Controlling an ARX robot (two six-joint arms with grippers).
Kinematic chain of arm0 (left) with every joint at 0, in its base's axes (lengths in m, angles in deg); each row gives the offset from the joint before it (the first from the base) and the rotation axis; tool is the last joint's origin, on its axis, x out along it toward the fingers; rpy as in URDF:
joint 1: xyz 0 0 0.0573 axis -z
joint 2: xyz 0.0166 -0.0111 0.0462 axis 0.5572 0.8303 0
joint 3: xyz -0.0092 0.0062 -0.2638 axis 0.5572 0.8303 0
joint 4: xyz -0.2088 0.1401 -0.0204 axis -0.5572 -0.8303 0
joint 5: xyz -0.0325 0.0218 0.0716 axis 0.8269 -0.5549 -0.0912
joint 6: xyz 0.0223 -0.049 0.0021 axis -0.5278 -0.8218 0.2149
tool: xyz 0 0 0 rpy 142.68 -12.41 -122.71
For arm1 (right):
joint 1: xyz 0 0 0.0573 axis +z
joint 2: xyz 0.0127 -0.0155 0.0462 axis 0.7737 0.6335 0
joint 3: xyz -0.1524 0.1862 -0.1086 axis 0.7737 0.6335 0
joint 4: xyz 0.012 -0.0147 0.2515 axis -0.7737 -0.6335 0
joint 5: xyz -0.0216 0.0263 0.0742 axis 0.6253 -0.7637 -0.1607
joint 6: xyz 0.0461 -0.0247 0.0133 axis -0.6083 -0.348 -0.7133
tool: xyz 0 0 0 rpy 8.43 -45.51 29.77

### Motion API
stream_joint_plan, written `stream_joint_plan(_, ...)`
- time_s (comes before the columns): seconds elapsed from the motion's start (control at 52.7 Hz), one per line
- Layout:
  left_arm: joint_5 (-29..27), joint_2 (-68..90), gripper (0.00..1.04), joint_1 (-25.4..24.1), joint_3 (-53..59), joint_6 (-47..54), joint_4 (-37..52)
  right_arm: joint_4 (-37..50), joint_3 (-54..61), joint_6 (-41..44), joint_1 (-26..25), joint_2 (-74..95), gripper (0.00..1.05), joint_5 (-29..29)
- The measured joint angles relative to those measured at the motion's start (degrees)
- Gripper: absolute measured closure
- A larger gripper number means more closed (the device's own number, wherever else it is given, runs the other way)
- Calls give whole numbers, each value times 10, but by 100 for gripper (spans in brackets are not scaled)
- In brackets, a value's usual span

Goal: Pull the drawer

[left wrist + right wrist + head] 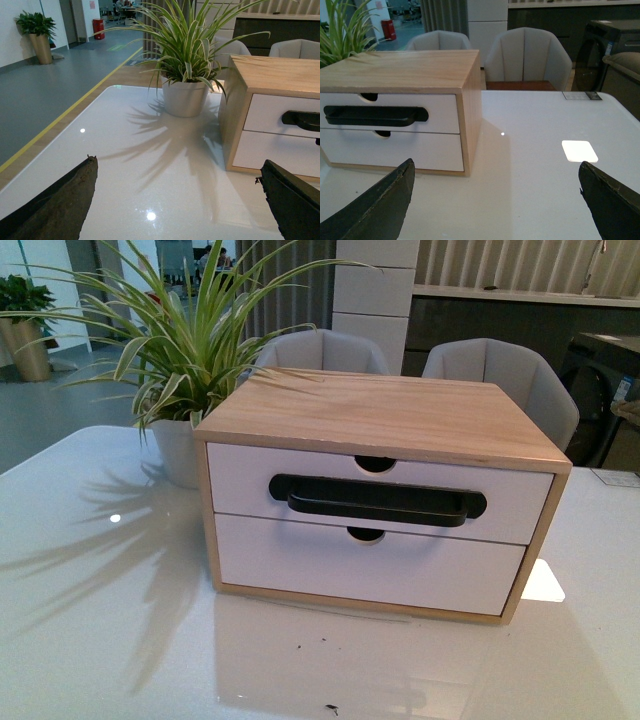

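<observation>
Your left claw (177, 161) and right claw (496, 164) gape empty; hook the probably light white-fronted drawer (240, 485) by its rigid long black bar handle (377, 500), twelve o'clock.

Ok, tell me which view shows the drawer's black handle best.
Front view: the whole handle faces the camera, square on. The right wrist view shows it whole but off to the left; the left wrist view catches only one end.
</observation>
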Motion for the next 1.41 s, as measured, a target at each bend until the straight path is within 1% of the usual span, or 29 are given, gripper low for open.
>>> stream_joint_plan(1.405,0,0,7,0,0,0,0,0,0,0,0,0,9,0)
